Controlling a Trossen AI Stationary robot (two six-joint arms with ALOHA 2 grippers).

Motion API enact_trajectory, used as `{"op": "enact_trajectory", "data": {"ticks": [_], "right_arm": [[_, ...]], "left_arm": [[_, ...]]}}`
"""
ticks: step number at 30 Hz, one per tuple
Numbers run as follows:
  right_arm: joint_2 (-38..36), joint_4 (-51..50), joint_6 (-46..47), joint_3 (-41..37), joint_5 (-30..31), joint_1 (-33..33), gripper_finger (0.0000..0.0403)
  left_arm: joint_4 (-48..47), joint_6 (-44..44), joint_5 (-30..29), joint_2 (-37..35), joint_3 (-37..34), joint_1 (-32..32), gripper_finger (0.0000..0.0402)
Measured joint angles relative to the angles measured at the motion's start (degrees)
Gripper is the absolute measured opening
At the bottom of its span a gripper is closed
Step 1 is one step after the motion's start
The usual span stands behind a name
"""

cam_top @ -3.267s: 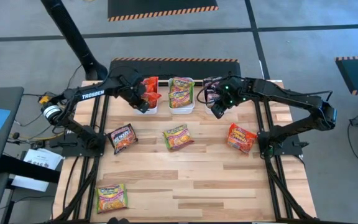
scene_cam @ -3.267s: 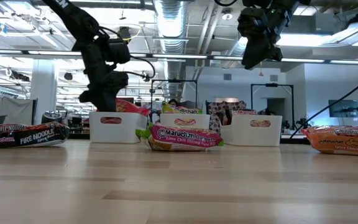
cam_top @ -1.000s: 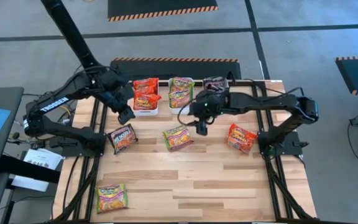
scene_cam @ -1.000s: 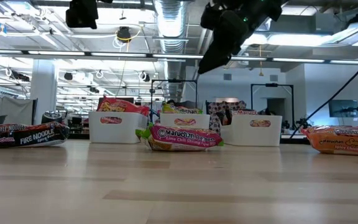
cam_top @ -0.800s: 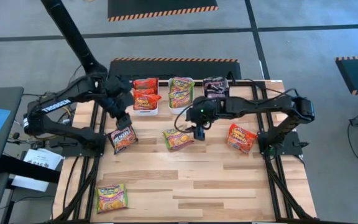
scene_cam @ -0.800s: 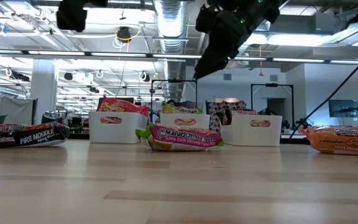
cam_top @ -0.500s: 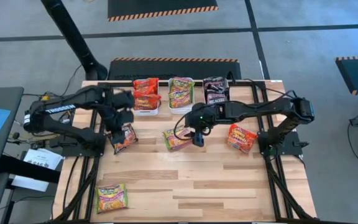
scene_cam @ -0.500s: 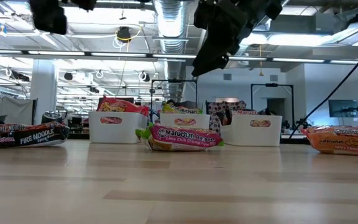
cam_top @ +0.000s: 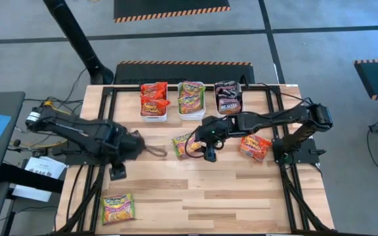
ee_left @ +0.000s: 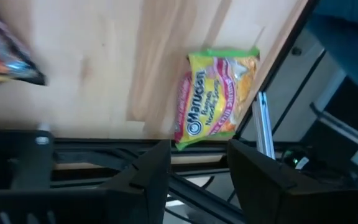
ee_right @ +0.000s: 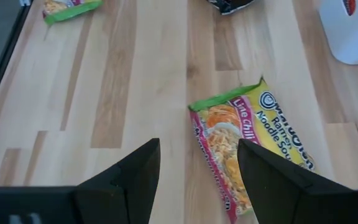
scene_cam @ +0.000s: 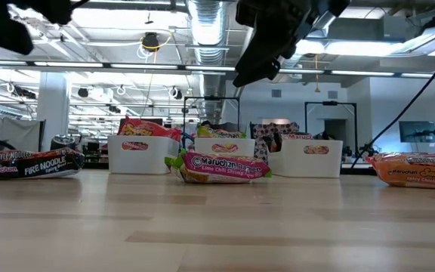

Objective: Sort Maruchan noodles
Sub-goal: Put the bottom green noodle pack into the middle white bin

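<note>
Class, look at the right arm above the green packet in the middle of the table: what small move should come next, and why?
Probably lower the right gripper straight down. Its fingers are open, and the green packet lies flat just ahead, not yet between them, so it may also need to ease forward.

The back edge of the worktop (cam_top: 195, 190) is blocked by three white bins (cam_top: 191, 110) set side by side. The middle is occupied by a green packet (cam_top: 184, 144) under the open right claw (cam_top: 208, 155), with an orange packet (cam_top: 254, 145) near it. Bare wood is left across the front, except the green packet (cam_top: 117, 208) at the front left corner.
</note>
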Motion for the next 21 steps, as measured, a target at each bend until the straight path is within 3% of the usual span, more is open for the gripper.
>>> {"op": "enact_trajectory", "data": {"ticks": [11, 21], "right_arm": [[-0.02, -0.02, 4.52, 0.0, 0.02, 0.24, 0.024], [-0.02, -0.03, 5.35, 0.0, 0.0, 0.26, 0.024]], "left_arm": [[16.26, -20.3, -2.52, 0.02, -9.99, -16.03, 0.0144], [25.82, -34.81, -9.11, 0.46, -12.78, -27.26, 0.0144]]}}
